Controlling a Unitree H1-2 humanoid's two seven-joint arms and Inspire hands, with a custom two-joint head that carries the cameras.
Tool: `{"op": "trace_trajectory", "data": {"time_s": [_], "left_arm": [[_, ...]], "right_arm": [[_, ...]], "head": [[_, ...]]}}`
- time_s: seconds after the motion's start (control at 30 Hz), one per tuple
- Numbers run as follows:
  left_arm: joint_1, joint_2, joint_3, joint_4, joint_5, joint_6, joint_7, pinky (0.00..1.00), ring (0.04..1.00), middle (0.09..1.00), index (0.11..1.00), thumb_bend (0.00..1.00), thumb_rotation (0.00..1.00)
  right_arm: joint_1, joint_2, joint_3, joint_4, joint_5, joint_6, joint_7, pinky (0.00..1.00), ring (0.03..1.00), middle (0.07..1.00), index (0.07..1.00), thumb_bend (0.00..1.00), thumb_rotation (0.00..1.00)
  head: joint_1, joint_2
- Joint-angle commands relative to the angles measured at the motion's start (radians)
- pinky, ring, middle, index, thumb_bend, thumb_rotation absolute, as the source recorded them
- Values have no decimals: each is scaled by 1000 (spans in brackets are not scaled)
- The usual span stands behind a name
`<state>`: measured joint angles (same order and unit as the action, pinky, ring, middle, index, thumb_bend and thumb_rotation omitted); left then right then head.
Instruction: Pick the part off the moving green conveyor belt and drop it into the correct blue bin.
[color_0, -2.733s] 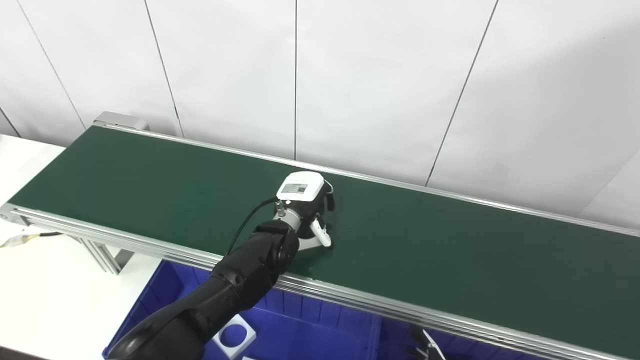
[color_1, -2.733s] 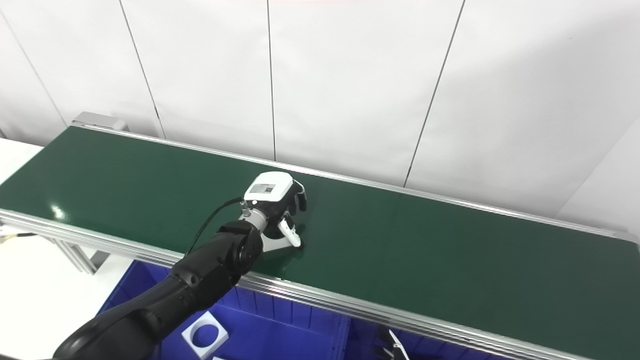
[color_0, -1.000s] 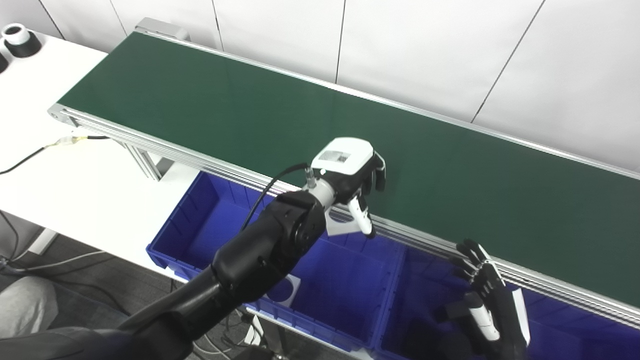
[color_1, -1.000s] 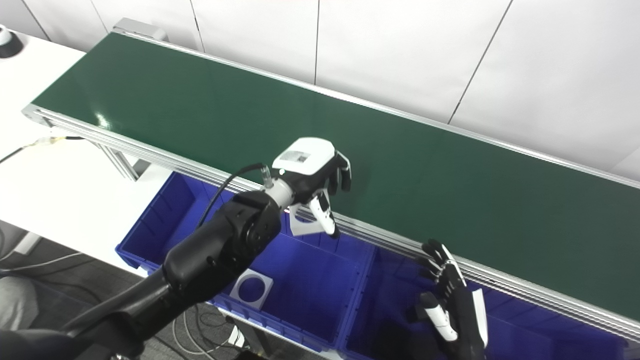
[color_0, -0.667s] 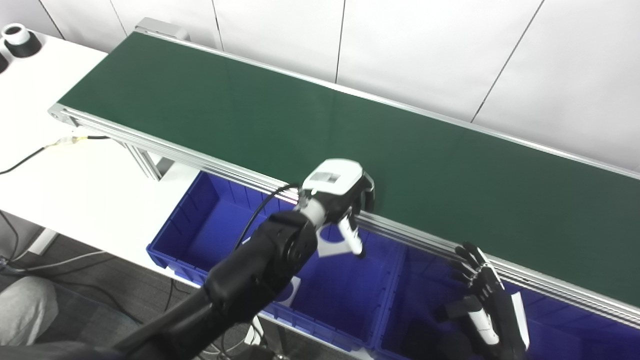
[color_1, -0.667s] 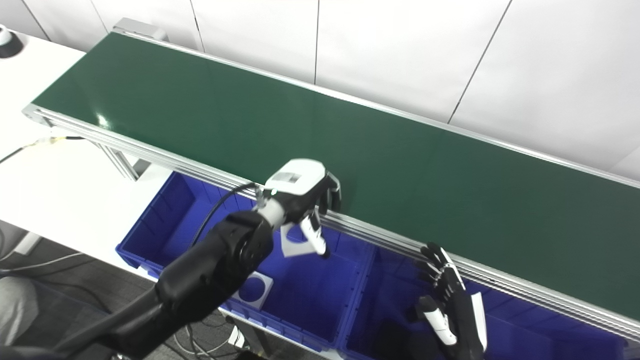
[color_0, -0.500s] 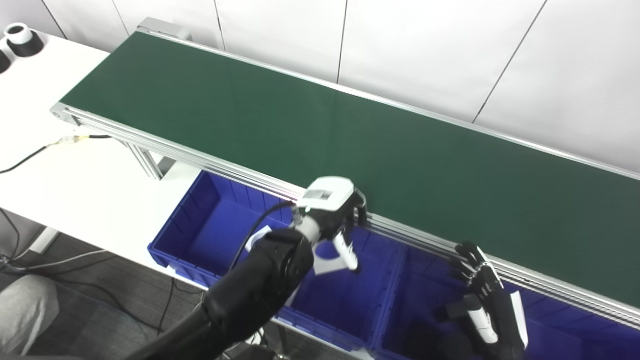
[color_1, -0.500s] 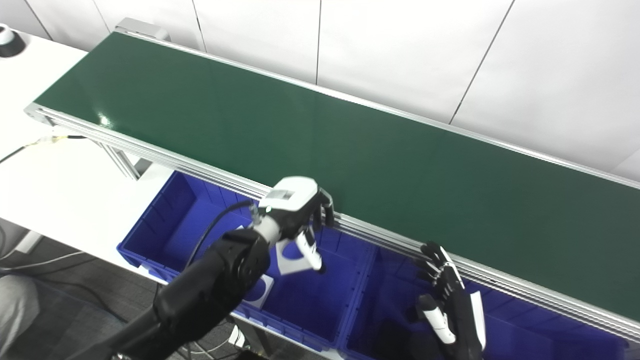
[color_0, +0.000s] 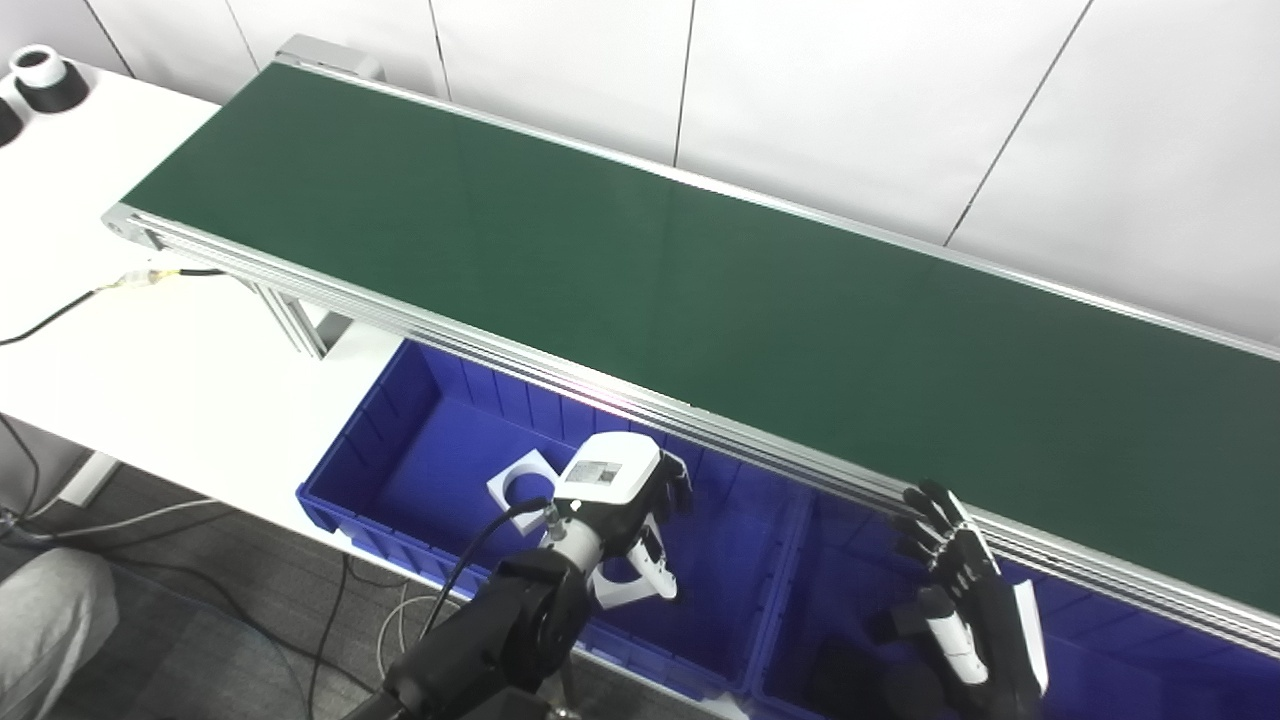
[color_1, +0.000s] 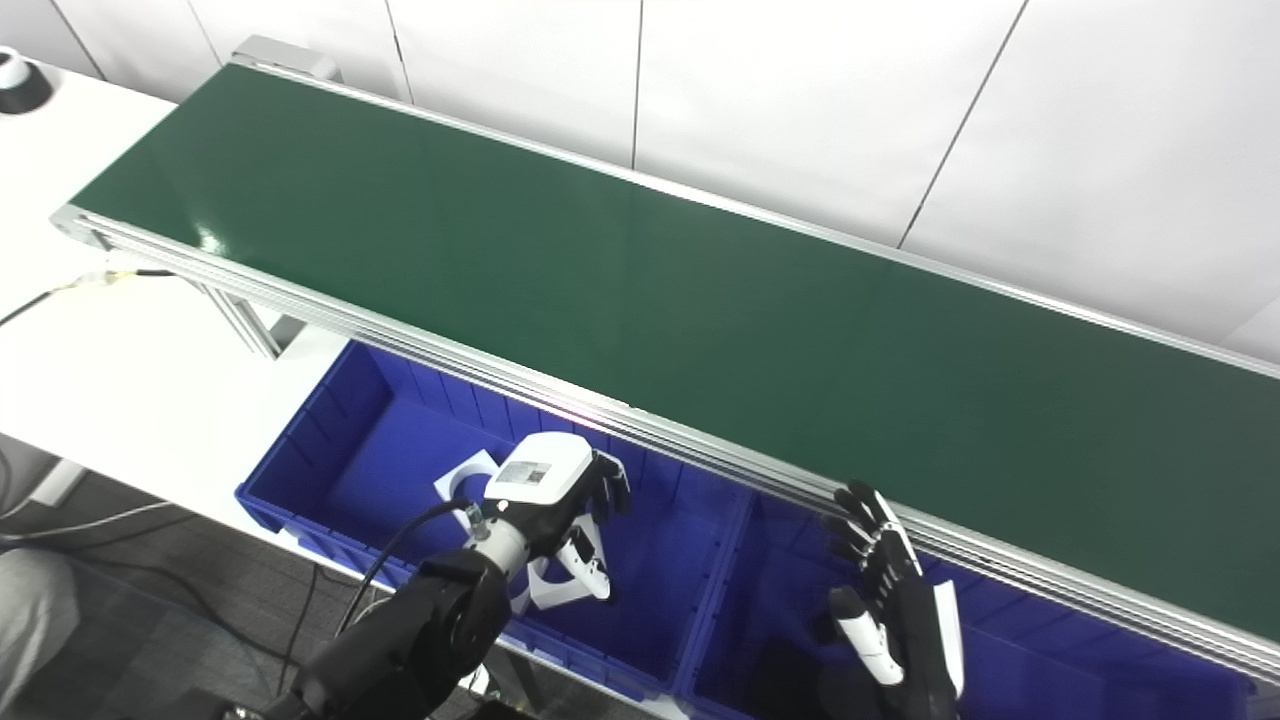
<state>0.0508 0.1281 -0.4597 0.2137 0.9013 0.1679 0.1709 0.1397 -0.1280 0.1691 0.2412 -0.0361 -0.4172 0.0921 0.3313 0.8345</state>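
The green conveyor belt (color_0: 700, 280) runs from upper left to lower right with nothing on it. My left hand (color_0: 620, 497) is low inside the left blue bin (color_0: 440, 470), shut on a white square part with a round hole (color_0: 622, 588) that hangs under its fingers. A second white square part (color_0: 520, 478) lies on that bin's floor just left of the hand. My right hand (color_0: 965, 600) is open with its fingers spread, hovering over the right blue bin (color_0: 840, 600) below the belt's front rail.
A white table (color_0: 150, 380) lies left of the bins, with a cable (color_0: 60, 305) running across it. Two black-and-white cylinders (color_0: 40, 75) stand at its far corner. The belt's aluminium front rail (color_0: 700, 425) overhangs the bins' back edges.
My left hand has carried the white part off the belt's front edge and down into the left bin. The right hand has barely moved.
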Motion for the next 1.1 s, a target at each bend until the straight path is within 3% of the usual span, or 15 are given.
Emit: {"op": "trace_trajectory", "data": {"time_s": [0.0, 0.17, 0.47, 0.6, 0.73, 0.77, 0.8, 0.83, 0.9, 1.07], "left_arm": [[-28, 1, 0, 9, -7, -63, 71, 400, 417, 438, 516, 520, 0], [-31, -1, -4, 24, -9, -79, 88, 408, 433, 446, 516, 520, 0], [-33, -7, 7, 48, -32, -146, 187, 424, 456, 486, 490, 522, 0], [-33, -5, 5, 43, -35, -145, 181, 420, 450, 480, 494, 522, 0], [-33, 3, 0, 32, -45, -136, 145, 467, 501, 497, 486, 524, 0], [-32, 6, -3, 30, -43, -136, 139, 475, 515, 539, 489, 523, 34], [-32, 9, -7, 29, -36, -138, 138, 480, 527, 569, 545, 741, 114], [-32, 11, -8, 29, -31, -139, 139, 481, 540, 595, 587, 895, 189], [-33, 17, -18, 27, -12, -135, 138, 492, 565, 626, 624, 980, 277], [-33, 23, -26, 19, -4, -129, 119, 492, 572, 632, 636, 1000, 353]], "right_arm": [[-9, 7, -7, -27, -2, -53, -6, 737, 788, 866, 893, 853, 817], [-6, 8, -7, -30, -5, -52, -6, 739, 788, 864, 892, 859, 818], [1, 9, -5, -30, -13, -52, -11, 727, 781, 848, 890, 867, 811], [2, 11, -5, -31, -14, -53, -10, 719, 779, 844, 890, 864, 805], [2, 12, -6, -31, -13, -53, -8, 724, 782, 853, 891, 870, 803], [2, 12, -6, -31, -12, -53, -7, 724, 782, 853, 891, 871, 804], [2, 12, -5, -31, -13, -53, -8, 725, 784, 853, 891, 872, 804], [2, 12, -5, -31, -14, -53, -8, 725, 784, 855, 892, 873, 806], [0, 11, -3, -30, -16, -53, -10, 721, 782, 861, 891, 865, 807], [-1, 13, -5, -26, -6, -53, -4, 727, 785, 870, 890, 862, 800]], "head": [[-3, -1], [-11, -12], [-15, -22], [-18, -21], [-19, -21], [-19, -21], [-20, -21], [-20, -21], [-22, -21], [-22, -21]]}}
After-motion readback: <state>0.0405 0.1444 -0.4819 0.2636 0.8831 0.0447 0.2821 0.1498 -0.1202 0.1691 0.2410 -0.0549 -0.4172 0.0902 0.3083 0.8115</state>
